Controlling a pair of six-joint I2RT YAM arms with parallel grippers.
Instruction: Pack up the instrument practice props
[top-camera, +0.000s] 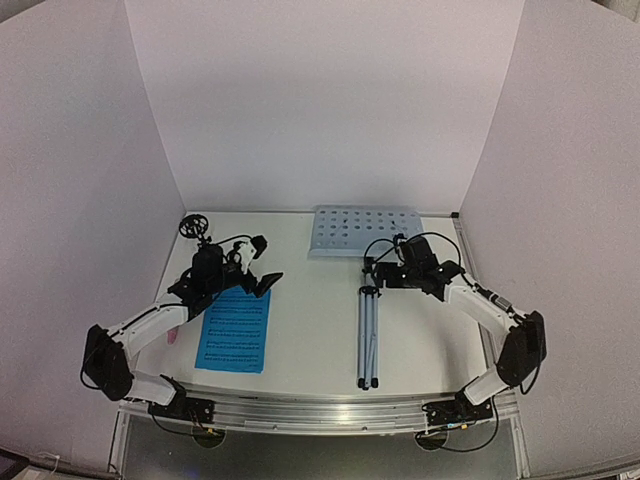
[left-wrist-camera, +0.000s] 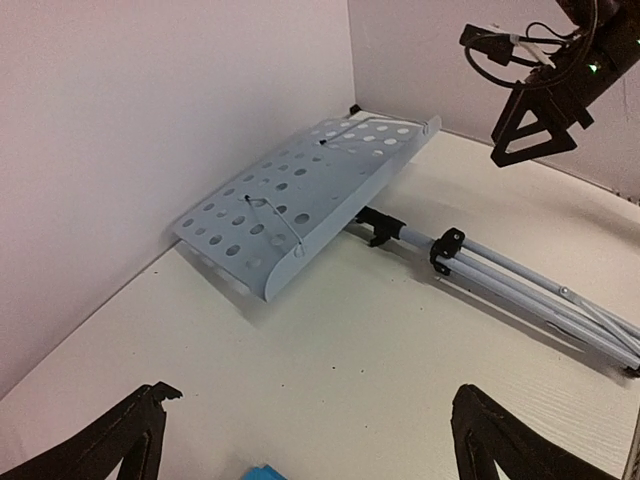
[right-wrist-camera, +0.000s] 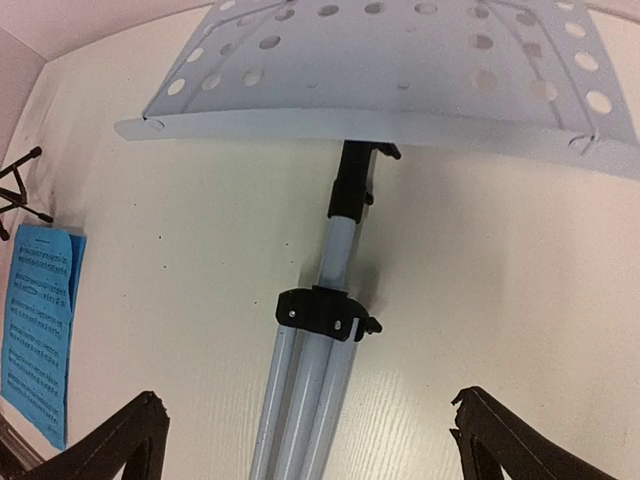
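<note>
Right claw (right-wrist-camera: 308, 400): fingers are standing wide apart and gripping nothing; you are seeing it hovering directly above the silver-tripod stand (right-wrist-camera: 335, 240)
Left claw (left-wrist-camera: 315, 395): fingers are likewise standing spread with nothing between them; it is hanging over the far edge of the blue music sheets (top-camera: 235, 330)
Stand position: it is lying flat on the table (top-camera: 310, 330), right of centre, with its legs folded together and its perforated pale-blue desk (top-camera: 365, 232) resting at the far end by the back wall
Long axis: it is running near to far, feet pointing toward the arm bases and desk pointing away
Key relation: in the right wrist view the tubes are passing between the two fingers, one finger on each side, so the closing line is crossing the axis squarely; the black collar (right-wrist-camera: 325, 312) is sitting just ahead of the fingertips
Nearer arm: the right one is poised over the stand, while the left one is sitting well apart from it
Other props: small black tripod mic stand (top-camera: 193, 227) is sitting at the far left
Next move (judgement): you are probably needing only a straight descent before closing
Risk (judgement): the heavy desk end is likely tipping the stand if you are gripping too near the feet
</note>
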